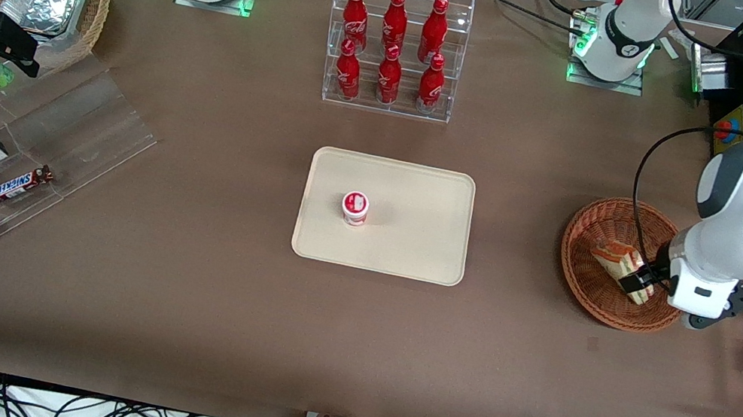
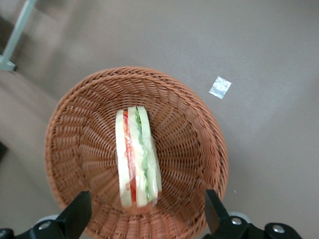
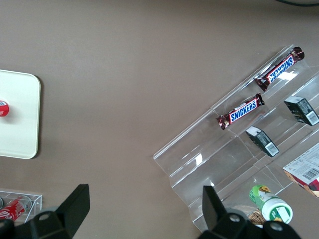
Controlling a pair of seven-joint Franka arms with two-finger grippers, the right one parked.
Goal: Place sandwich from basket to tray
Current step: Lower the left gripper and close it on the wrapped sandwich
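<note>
In the front view, you find the basket [image 1: 618, 263] at the right of the frame, toward the working arm's end of the counter [image 1: 172, 296]. The sandwich [image 1: 620, 264] lies inside it, and your end effector [image 1: 643, 283] is still well above the basket. The tray [image 1: 420, 194] waits at the middle of the frame, well apart from the basket, with a small red-and-white cup [image 1: 355, 207] standing on it. A clear rack of red bottles [image 1: 394, 44] stands in the upper middle, farther from the camera than the tray.

In the left wrist view, you look straight down into the basket [image 2: 75, 149]. The sandwich [image 2: 137, 157] rests on edge, its bread and filling layers facing up. The end effector [image 2: 147, 211] has its fingers [image 2: 77, 214] spread wide apart, one to each side of the sandwich and touching nothing. A small scrap of clear film [image 2: 220, 86] lies on the counter just outside the basket.

The right wrist view shows you a corner of the tray [image 3: 20, 114], chocolate bars [image 3: 240, 112] on a clear display and bare counter.

You appear to be at the approach-to-grasp step: nothing is held yet. Your next move likely calls for lowering until the fingers bracket the bread faces, then closing gently, since the wedge looks soft and the film slippery. On the tray, choose bare surface away from the cup.
</note>
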